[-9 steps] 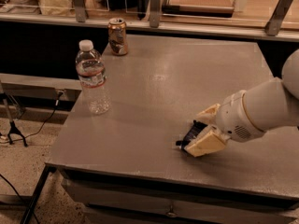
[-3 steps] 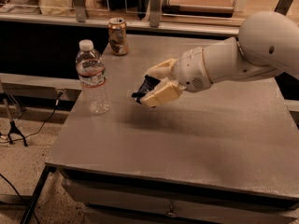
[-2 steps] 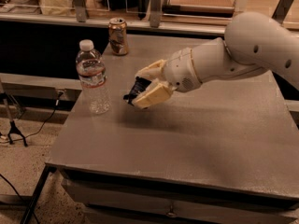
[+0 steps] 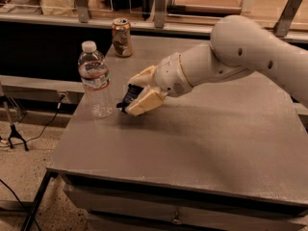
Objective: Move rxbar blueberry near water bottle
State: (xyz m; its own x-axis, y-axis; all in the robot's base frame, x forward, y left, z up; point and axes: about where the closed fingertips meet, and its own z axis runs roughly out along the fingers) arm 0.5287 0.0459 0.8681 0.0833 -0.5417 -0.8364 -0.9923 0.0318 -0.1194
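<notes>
The water bottle [image 4: 94, 78] stands upright near the table's left edge, clear with a white cap. My gripper [image 4: 132, 96] sits just to its right, low over the tabletop, shut on the rxbar blueberry [image 4: 129, 96]. The dark navy end of the bar sticks out from between the cream-coloured fingers [image 4: 144, 101]. The bar is a short gap from the bottle and does not touch it. I cannot tell whether the bar rests on the table.
A dented metal can [image 4: 121, 37] stands at the back of the grey table [image 4: 202, 138], behind the bottle. A counter with clear dividers runs along the far edge. The table's left edge drops off just beyond the bottle.
My gripper has carried the bar from the table's right front across to the left, and over the last second it moved further left and down toward the bottle.
</notes>
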